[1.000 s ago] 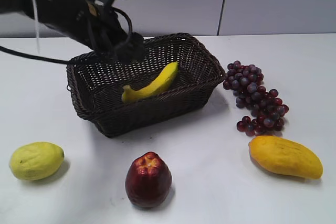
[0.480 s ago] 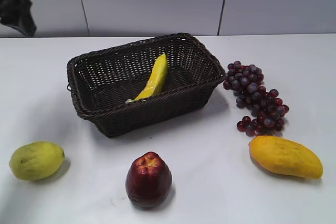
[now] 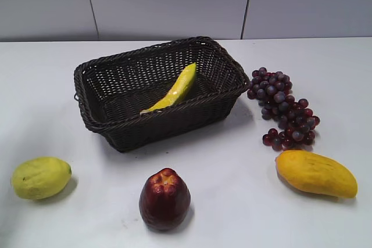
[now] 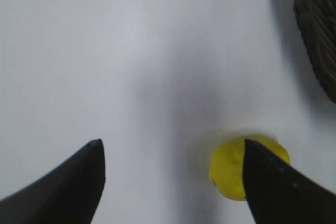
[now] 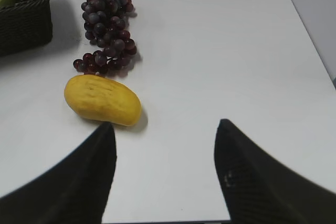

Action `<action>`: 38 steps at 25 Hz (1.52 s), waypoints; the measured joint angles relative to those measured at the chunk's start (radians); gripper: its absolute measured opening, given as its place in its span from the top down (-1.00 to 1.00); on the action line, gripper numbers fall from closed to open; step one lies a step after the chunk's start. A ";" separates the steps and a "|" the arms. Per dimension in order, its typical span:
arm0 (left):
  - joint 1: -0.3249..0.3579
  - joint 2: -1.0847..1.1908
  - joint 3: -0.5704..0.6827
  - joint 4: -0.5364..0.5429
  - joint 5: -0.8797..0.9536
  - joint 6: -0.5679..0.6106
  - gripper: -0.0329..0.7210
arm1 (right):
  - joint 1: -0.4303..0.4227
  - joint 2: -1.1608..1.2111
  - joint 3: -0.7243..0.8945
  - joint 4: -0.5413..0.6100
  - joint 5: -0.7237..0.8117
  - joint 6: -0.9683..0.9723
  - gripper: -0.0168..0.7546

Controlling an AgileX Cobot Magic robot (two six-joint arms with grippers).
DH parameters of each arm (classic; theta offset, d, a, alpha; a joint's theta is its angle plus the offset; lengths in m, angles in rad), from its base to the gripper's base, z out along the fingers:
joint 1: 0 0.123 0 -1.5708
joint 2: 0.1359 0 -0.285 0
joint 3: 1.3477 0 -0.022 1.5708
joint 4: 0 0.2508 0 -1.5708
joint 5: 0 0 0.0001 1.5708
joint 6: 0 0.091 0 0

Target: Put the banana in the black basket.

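The banana [image 3: 173, 92] is lying slantwise inside the black basket [image 3: 110, 126] at the far centre of the table [image 3: 232, 172]. The left gripper [image 4: 173, 177] is hovering with jaws spread wide over a yellow-green fruit [image 4: 231, 169], empty. The right gripper [image 5: 165, 150] is gaping wide near the mango [image 5: 102, 99], empty too.

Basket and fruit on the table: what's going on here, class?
The banana lies inside the black basket, leaning on its wall. Nothing is being held. The left gripper is open over bare table near the yellow fruit, and the right gripper is open near the mango and grapes. A red fruit sits in front, untouched.
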 joint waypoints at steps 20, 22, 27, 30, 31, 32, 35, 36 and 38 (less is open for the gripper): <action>0.000 -0.885 0.544 -0.016 -0.079 -0.035 -0.66 | 0.000 0.000 0.000 0.000 0.000 0.000 -0.29; 0.000 -0.984 0.597 -0.016 -0.072 -0.045 -0.66 | 0.000 0.000 0.000 0.000 0.000 0.000 -0.29; 0.000 -1.238 0.684 -0.001 -0.009 -0.048 -0.66 | 0.000 0.000 0.000 0.000 0.000 0.000 -0.29; 0.000 -1.360 0.710 0.029 0.004 -0.048 -0.66 | 0.000 0.000 0.000 0.000 0.000 0.000 -0.29; 0.000 -1.395 0.718 0.037 0.004 -0.048 -0.66 | 0.000 0.000 0.000 0.000 0.000 0.000 -0.29; 0.000 -1.426 0.728 0.044 0.004 -0.048 -0.66 | 0.000 0.000 0.000 0.000 0.000 0.000 -0.29; 0.000 -1.477 0.762 0.051 0.004 -0.048 -0.66 | 0.000 0.000 0.000 0.000 0.000 0.000 -0.29; 0.000 -1.484 0.775 0.052 0.004 -0.048 -0.66 | 0.000 0.000 0.000 0.000 0.000 0.000 -0.29; 0.000 -1.485 0.788 0.053 0.002 -0.048 -0.66 | 0.000 0.000 0.000 0.000 0.000 0.000 -0.29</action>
